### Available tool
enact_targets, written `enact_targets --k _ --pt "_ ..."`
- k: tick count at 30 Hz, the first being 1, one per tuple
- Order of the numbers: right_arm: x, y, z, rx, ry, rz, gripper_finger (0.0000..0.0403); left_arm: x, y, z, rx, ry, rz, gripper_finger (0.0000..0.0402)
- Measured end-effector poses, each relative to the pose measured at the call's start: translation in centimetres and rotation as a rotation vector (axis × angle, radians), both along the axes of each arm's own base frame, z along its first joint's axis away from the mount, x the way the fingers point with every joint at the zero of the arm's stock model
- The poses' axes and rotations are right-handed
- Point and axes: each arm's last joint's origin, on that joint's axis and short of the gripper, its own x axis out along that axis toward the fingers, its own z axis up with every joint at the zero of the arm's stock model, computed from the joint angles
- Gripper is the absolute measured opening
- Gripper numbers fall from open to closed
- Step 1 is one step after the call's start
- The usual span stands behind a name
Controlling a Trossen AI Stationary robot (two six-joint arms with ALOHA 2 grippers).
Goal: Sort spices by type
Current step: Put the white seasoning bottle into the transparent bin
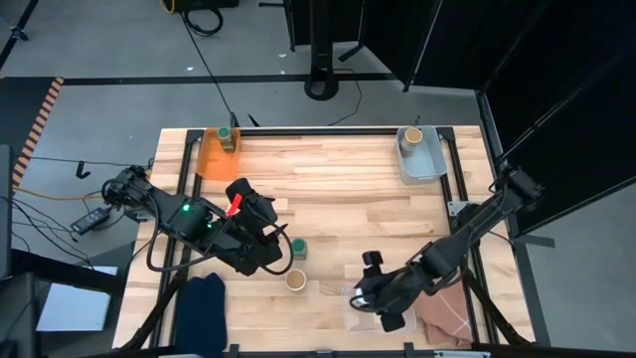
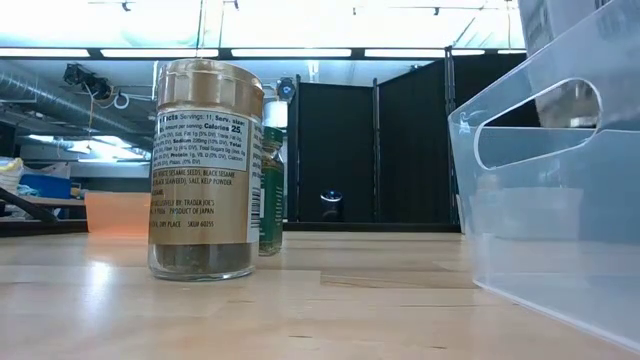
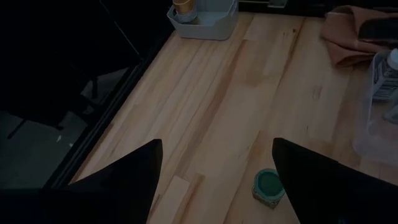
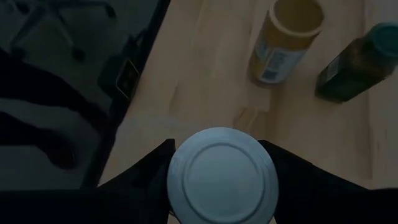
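My right gripper (image 4: 216, 144) is shut on a white-lid spice jar (image 4: 222, 175) at the table's near edge, over a clear plastic bin (image 1: 360, 308). Another white-lid jar (image 3: 392, 59) shows inside that bin. My left gripper (image 3: 217, 146) is open, high above a green-lid jar (image 3: 269, 185) that stands upright just ahead of its fingers, untouched. A tan-lid jar (image 1: 295, 280) stands upright near it, closer to the near edge. A second green-lid jar (image 1: 227, 134) sits in the orange bin (image 1: 211, 157). A second tan-lid jar (image 1: 410, 134) sits in the grey bin (image 1: 425, 159). My right gripper pinches the white-lid jar at its top, one finger (image 4: 155, 165) on either side of the round lid's rim (image 4: 180, 155). The lid faces the wrist camera. The lid hides the jar's body and what lies under it.
A dark blue cloth (image 1: 204, 298) lies at the near left corner and a pinkish cloth (image 1: 442, 313) at the near right, beside the clear bin. The orange and grey bins stand at the far corners. Bare wood (image 1: 338, 189) spreads across the table's middle.
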Motion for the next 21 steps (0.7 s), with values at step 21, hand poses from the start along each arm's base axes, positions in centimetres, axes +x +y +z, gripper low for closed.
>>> enact_targets --k 21 --pt "0.3 1.1 -2.1 -0.129 -0.06 0.18 0.0209 0.0 0.0 0.0 0.012 -0.009 0.008 0.031"
